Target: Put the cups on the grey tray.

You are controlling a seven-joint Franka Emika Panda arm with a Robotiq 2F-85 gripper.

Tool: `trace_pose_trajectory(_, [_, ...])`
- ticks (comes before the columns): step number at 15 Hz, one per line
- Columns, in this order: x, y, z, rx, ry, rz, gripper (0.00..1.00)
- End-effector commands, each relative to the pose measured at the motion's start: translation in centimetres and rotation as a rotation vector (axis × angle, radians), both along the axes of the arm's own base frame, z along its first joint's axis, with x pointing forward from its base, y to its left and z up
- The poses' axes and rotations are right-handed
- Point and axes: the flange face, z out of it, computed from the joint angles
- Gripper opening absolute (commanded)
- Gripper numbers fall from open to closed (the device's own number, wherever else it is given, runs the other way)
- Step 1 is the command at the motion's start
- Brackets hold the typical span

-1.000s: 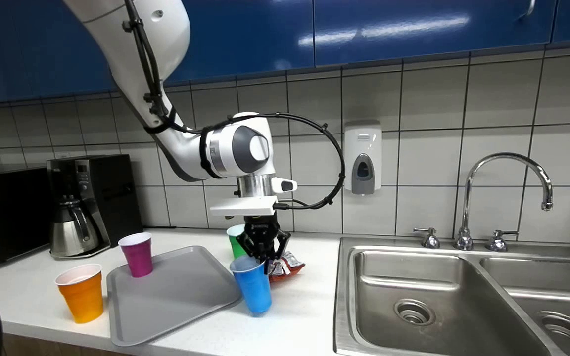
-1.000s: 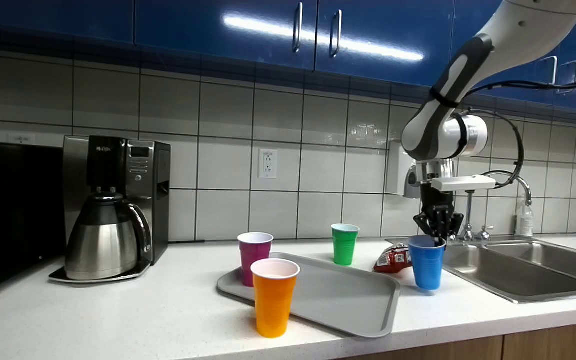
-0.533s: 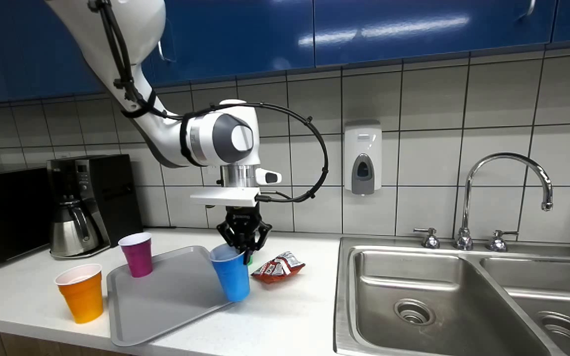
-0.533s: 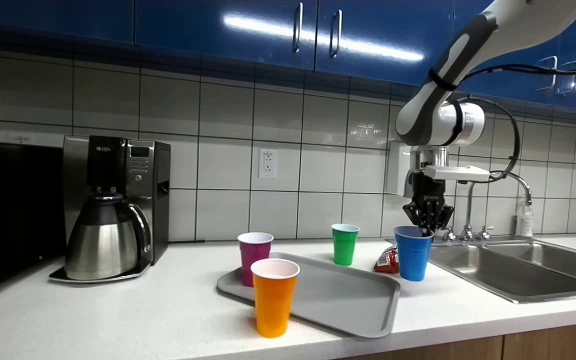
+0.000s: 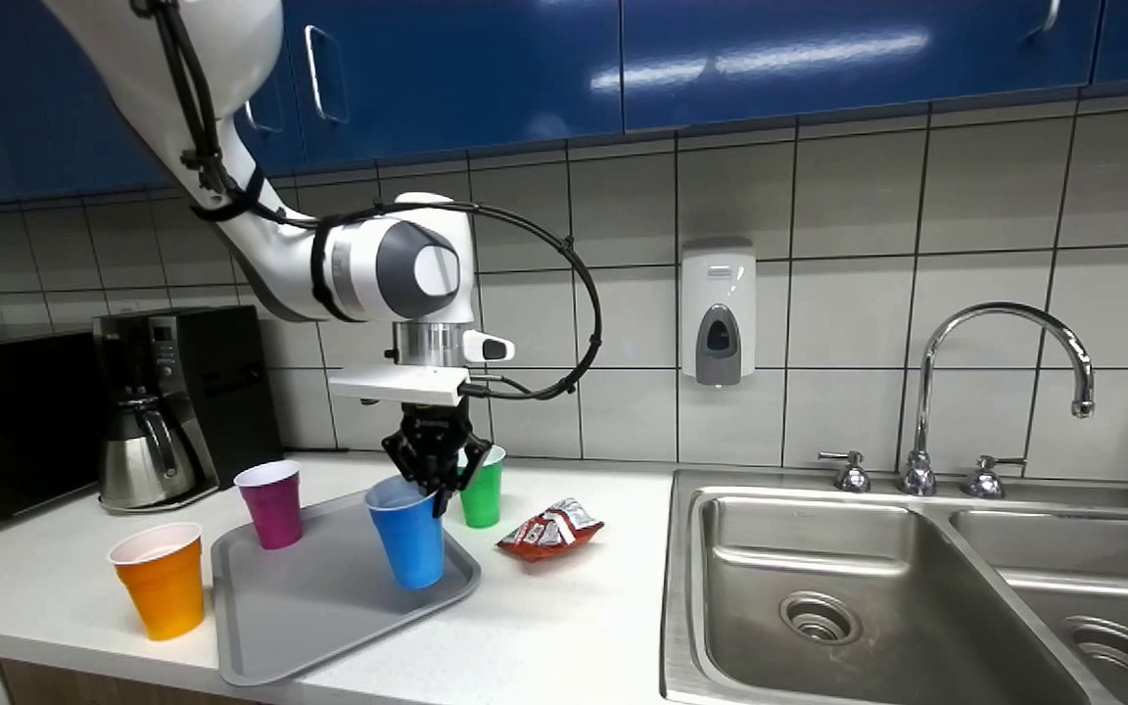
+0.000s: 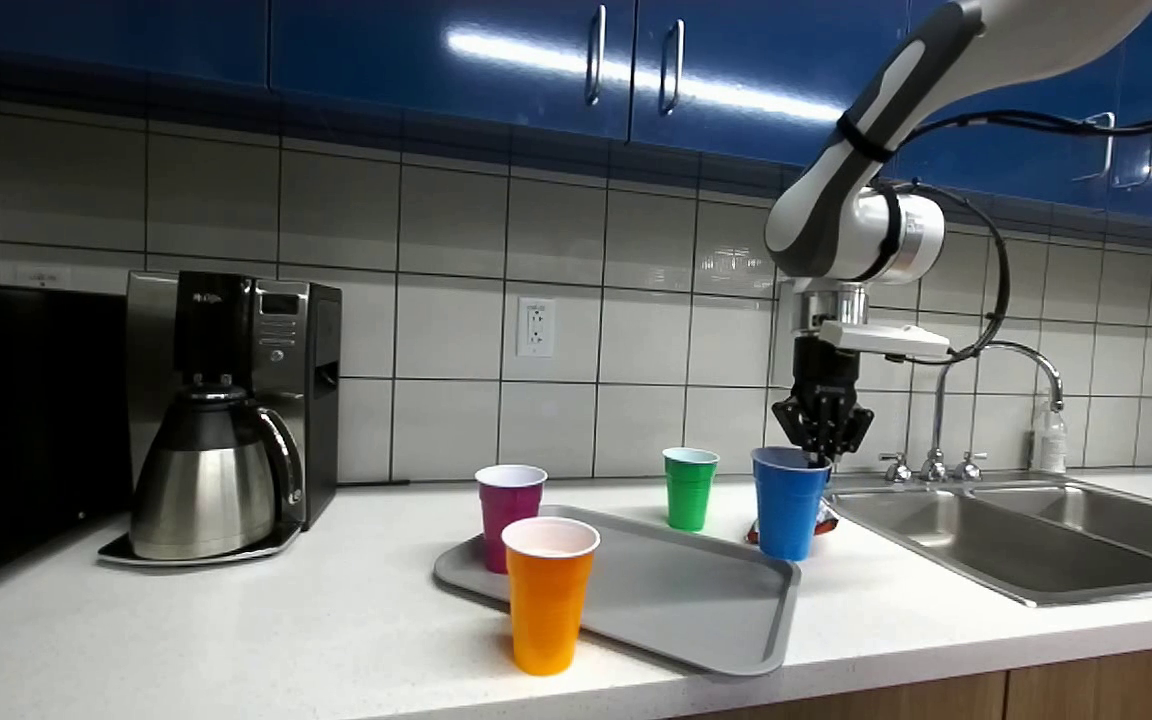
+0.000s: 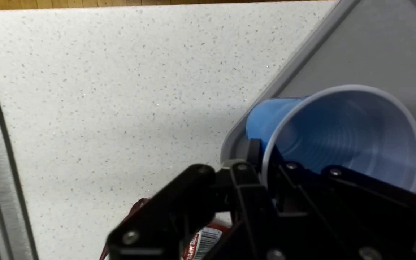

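My gripper [image 5: 439,501] is shut on the wall of the blue cup [image 5: 411,543], one finger inside and one outside the rim, as the wrist view [image 7: 264,155] shows. The blue cup hangs slightly tilted over the corner of the grey tray [image 5: 329,612] near the sink; it also shows in an exterior view [image 6: 786,510]. The magenta-purple cup [image 5: 272,504] stands on the tray's far-left part. The orange cup [image 6: 548,612] stands on the counter beside the tray. The green cup [image 6: 689,492] stands on the counter behind the tray, partly hidden by the gripper in an exterior view [image 5: 486,497].
A red snack bag [image 5: 551,530] lies on the counter between tray and sink [image 5: 819,587]. A coffee maker with a steel pot [image 6: 204,490] stands at the left. The tiled wall [image 6: 446,420] and a soap dispenser [image 5: 718,311] are behind. The counter's front edge runs near the tray.
My gripper has carried the blue cup leftward in both exterior views, from above the counter by the snack bag to over the tray's corner, rising slightly. The other cups and the tray have not moved.
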Motion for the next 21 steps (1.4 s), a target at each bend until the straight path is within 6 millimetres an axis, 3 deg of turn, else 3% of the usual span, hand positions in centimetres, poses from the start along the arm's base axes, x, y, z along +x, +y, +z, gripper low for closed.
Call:
trace_pose_trajectory(1, [-0.1, 1.5, -0.1, 0.015, 0.004, 0.007, 0.01])
trace_pose_trajectory(8, [0.6, 2.6, -2.0, -0.006, 0.017, -0.041, 0.01])
trace_pose_trajectory(21, [1.4, 2.4, -3.4, 0.004, -0.005, -0.084, 0.01])
